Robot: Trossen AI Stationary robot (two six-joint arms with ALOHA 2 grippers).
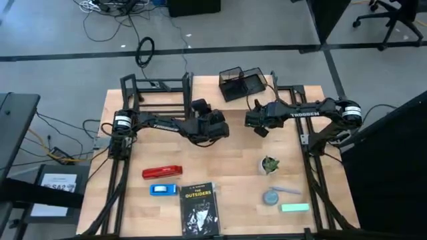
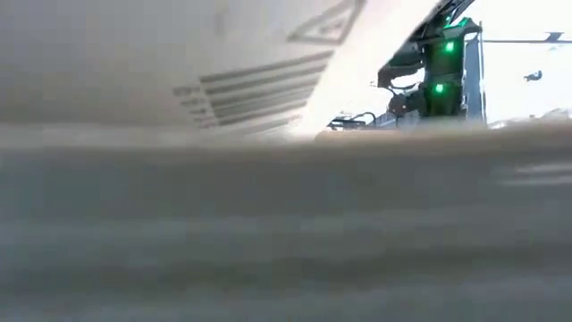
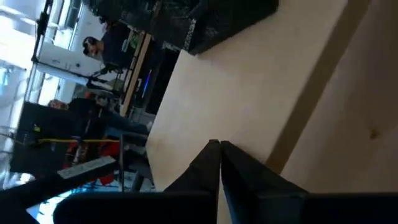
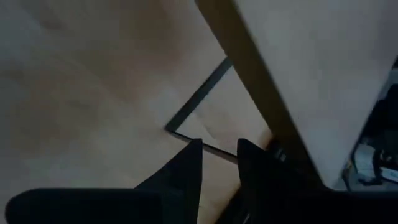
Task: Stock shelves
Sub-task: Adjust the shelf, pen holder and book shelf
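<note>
The tabletop has the black rack at its far edge; goods line the near edge, unstocked. I hold the left claw together and empty mid-tabletop, and the right claw slightly apart, ready to reach.

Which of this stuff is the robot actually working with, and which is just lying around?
Job, likely: black rack, wooden shelf, mesh organizer, book, red stapler, potted plant.
Lying about: floor cables, office chair.
</note>
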